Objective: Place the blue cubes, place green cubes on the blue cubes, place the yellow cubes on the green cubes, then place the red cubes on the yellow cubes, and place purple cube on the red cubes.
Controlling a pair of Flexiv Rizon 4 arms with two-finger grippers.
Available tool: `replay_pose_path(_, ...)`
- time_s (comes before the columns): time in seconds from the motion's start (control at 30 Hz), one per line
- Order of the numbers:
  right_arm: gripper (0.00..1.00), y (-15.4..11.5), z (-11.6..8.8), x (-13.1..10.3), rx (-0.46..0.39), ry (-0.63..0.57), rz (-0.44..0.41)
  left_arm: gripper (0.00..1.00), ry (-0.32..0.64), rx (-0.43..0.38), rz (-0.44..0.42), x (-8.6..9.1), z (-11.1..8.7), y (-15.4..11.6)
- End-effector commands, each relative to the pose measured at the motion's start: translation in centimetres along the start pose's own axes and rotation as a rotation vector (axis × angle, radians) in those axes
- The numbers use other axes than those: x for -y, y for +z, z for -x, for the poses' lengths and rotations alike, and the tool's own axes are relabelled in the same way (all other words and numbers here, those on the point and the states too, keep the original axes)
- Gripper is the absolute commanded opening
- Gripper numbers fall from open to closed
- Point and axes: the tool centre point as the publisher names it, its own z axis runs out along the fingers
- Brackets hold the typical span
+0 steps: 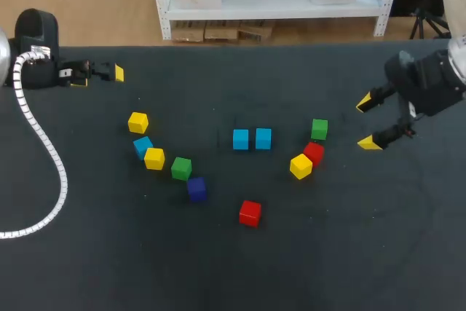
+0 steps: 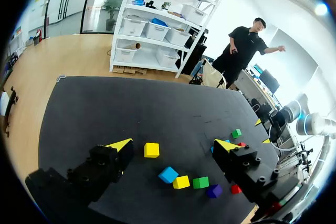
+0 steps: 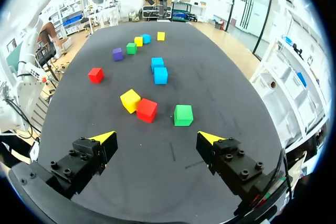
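Note:
Two blue cubes [image 1: 240,139] [image 1: 263,138] sit side by side mid-table. Right of them lie a green cube [image 1: 319,129], a red cube [image 1: 313,153] and a yellow cube [image 1: 301,166]. To the left run a yellow cube [image 1: 137,122], a blue cube [image 1: 143,146], another yellow [image 1: 153,158], a green [image 1: 180,168] and the purple cube [image 1: 196,189]. A lone red cube [image 1: 250,213] lies nearer the front. My right gripper [image 1: 366,123] hangs open right of the green cube [image 3: 183,115]. My left gripper [image 1: 100,76] is open at the far left, holding nothing.
The dark table [image 1: 349,253] has free room along its front and far side. A white ribbed cable [image 1: 44,151] curls over the table's left part. The left arm's gripper hangs at the far left corner.

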Motion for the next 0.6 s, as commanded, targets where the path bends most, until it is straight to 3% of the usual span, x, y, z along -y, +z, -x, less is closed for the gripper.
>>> replay_pose_path(0.03,1.00,0.1,0.0,0.0,0.002,0.000,-0.002,1.00,0.000,0.000,0.000,0.0,0.0,0.0)
replay_pose_path(0.27,1.00,0.1,0.0,0.0,0.002,0.000,-0.002,1.00,0.127,-0.014,-0.040,-1.6,-0.6,-1.9)
replay_pose_path(0.6,1.00,0.1,0.0,0.0,0.002,0.000,-0.002,1.00,0.521,-0.159,-0.189,-2.7,-2.5,-3.2)
